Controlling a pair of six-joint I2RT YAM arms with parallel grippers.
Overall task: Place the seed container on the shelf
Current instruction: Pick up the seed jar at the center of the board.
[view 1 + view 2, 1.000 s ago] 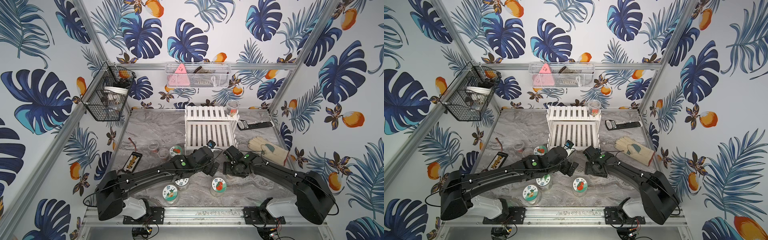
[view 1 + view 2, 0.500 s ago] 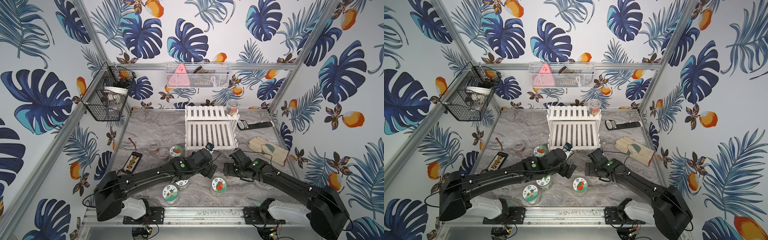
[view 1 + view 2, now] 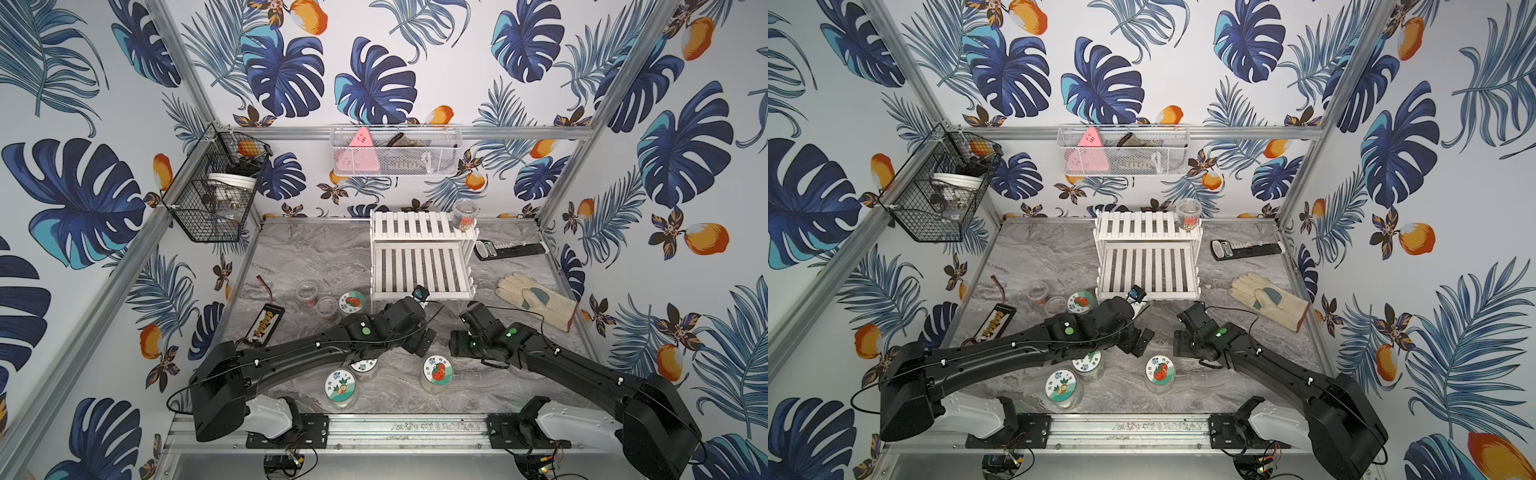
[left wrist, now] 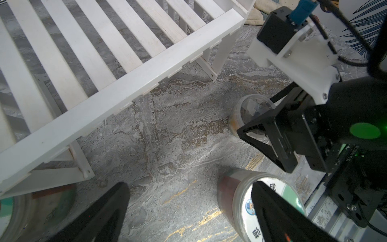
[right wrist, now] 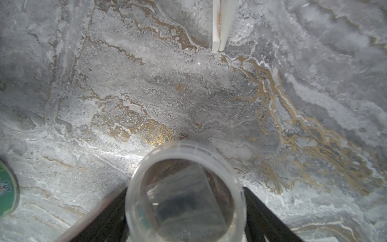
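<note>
Jaws of your right gripper (image 5: pixel 184 189) stand half-narrowed, one on each side of the seed container (image 5: pixel 182 201). They look pressed to its clear wall, but don't treat it as a grip yet, as the contact is blurred. The left wrist view suggests the container's base is on the marble table (image 3: pixel 316 257), not lifted. In both top views that gripper hides it, just right of centre in the lower half of the frame. Your left gripper (image 4: pixel 188 211) gapes wide and holds nothing, with a labelled jar (image 4: pixel 236 201) beside one finger. Over the last second the right elbow has swung out toward the lower right and the wrist has stayed low. The left gripper has slid a little down the frame, away from the front rail of the shelf (image 3: pixel 419 266). That likely means the pick is still being secured and the lift comes after. The shelf's lower tier, just above both grippers in the frame, is bare. Another clear container (image 3: pixel 465 212) occupies the upper tier's right corner, so steer clear of it.
</note>
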